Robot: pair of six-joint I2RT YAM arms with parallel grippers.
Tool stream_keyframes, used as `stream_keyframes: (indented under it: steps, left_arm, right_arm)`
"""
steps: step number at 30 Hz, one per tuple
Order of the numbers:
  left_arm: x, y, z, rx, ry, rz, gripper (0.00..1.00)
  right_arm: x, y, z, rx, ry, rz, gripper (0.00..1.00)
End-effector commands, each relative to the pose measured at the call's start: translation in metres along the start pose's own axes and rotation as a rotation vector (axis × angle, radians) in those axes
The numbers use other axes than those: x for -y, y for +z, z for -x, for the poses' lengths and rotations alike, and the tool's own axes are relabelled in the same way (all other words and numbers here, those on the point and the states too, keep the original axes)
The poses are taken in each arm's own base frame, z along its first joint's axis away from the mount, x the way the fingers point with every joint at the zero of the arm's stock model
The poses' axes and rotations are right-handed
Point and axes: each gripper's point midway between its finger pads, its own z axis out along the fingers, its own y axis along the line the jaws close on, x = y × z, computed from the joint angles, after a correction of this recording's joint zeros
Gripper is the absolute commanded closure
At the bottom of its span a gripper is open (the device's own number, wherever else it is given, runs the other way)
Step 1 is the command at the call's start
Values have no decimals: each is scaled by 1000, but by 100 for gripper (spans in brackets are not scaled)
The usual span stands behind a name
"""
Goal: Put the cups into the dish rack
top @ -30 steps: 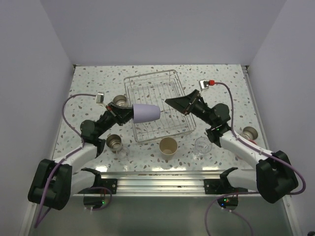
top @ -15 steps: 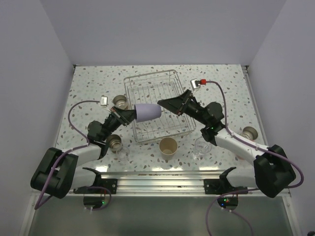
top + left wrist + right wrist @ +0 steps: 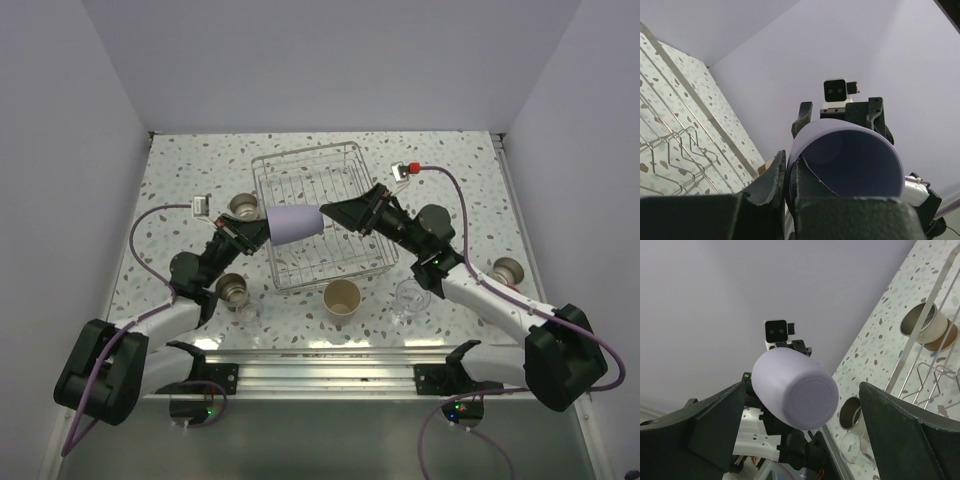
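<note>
L fingers (image 3: 769,184) clenched on the lavender cup (image 3: 293,222) at its rim. We see it held sideways over the dish rack's (image 3: 330,278) left side. R fingers (image 3: 715,426) released, spread wide; cup's base faces them, contact unclear.

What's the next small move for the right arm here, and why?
Probably ease the right tool forward around the base of the lavender cup and shut. The left tool holds it sideways by its rim above the dish rack, and the right tool's open fingers flank the base without touching.
</note>
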Motion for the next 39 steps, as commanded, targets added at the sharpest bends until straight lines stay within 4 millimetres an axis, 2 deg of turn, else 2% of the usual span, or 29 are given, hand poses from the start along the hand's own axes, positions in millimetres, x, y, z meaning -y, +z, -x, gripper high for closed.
stream_keyframes:
  steps: [1,3,5,8,12,17,21,28,32,33,34,35,36,38,39]
  left_arm:
    - [128,-22,33,180,227,-507,100]
    - [126,-20,34,185,230,-490,100]
    - [124,-19,34,187,232,-485,100]
    - [124,-17,34,187,228,-488,100]
    - [131,-15,35,199,224,-521,100]
    - [140,-15,39,214,232,-557,100]
    - [151,-18,39,212,250,-572,100]
    - [175,-22,46,235,344,-570,100]
    - [179,-23,49,246,349,-567,100]
    - [178,-23,48,245,345,-576,100]
    - [177,-23,47,242,334,-580,100]
    - [177,-24,47,239,311,-590,100]
    - [176,-25,46,244,304,-608,100]
    - [174,-26,45,240,277,-620,100]
    - [173,-26,45,243,275,-630,100]
  right_arm:
    - [-16,3,13,40,-34,27,2]
    - [-21,4,10,29,-21,53,2]
    - [-35,6,10,32,-3,117,2]
    - [-64,6,5,24,15,238,2]
    - [-80,16,-13,-22,23,275,2]
    - [-78,25,-23,-38,34,269,2]
    - [-55,29,-27,-47,17,154,2]
    - [-37,31,-25,-34,-28,57,2]
    - [-45,33,-27,-35,21,119,2]
    - [-61,32,-23,-13,22,197,2]
    - [-58,33,-27,-19,79,211,2]
    - [-64,33,-28,-12,99,248,2]
    - [-79,30,-23,12,106,325,2]
    - [-82,34,-31,-1,173,364,2]
    - [-91,32,-29,12,178,413,2]
